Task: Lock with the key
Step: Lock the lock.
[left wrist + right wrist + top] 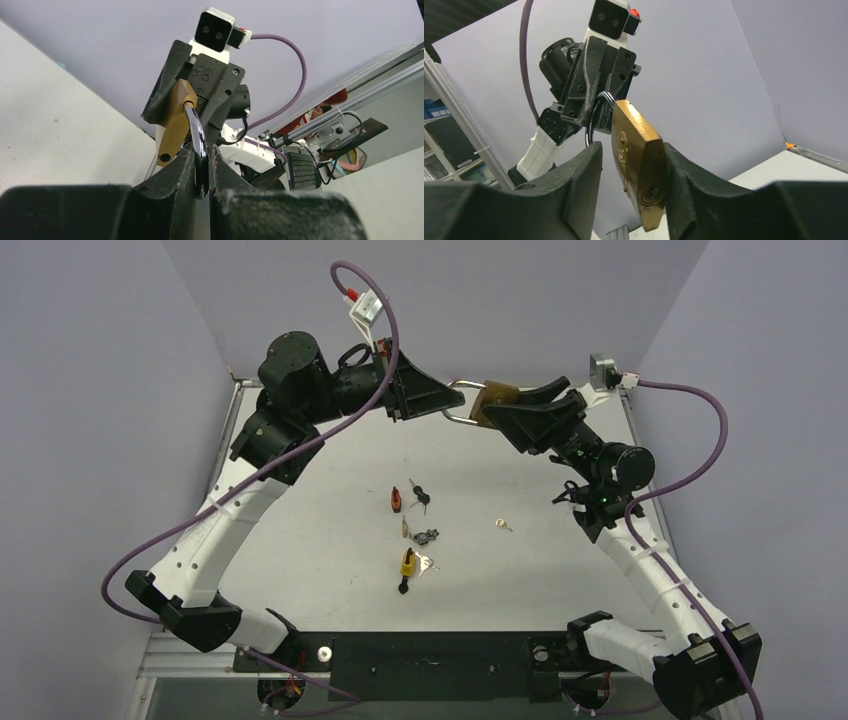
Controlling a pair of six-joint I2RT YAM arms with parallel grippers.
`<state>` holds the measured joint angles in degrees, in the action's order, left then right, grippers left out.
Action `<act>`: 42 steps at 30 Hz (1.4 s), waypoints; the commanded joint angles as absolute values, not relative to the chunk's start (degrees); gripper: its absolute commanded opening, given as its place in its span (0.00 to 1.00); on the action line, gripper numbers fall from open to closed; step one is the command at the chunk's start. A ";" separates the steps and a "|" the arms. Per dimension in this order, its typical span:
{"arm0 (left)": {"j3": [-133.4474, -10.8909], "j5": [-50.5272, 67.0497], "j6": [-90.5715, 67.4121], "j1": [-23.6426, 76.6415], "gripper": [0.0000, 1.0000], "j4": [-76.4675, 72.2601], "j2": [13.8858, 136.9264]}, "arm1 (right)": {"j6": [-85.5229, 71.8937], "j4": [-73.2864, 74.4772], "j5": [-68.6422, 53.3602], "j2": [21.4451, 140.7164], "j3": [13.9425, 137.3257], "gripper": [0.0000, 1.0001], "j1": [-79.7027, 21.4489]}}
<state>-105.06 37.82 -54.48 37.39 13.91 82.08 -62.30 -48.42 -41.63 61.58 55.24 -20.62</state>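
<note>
A: Entry one, left gripper: we log it clenched on the padlock's shackle, aloft over the table's far end.
B: Entry two, right gripper: both wrist cameras show us a gap beside one finger; the other touches the brass body. Not yet clamped.
A: Overhead alone lists keys on the table.
</note>
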 commanded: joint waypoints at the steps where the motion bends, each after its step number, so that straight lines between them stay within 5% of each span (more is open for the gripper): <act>1: -105.75 37.37 -54.84 36.46 0.00 4.84 78.73 | -66.73 -57.07 -43.57 60.65 55.79 0.29 -20.57; 5: -104.34 38.06 -53.88 36.35 0.00 4.66 78.31 | -66.19 -53.15 -43.47 59.23 56.98 0.00 -20.56; 21: -101.15 37.03 -39.24 36.46 0.00 15.43 76.81 | -74.03 -48.58 -48.86 59.03 60.78 0.00 -21.30; 42: -100.83 31.81 -33.26 46.28 0.00 20.98 79.06 | -54.56 -21.98 -43.34 60.75 68.93 0.00 -29.86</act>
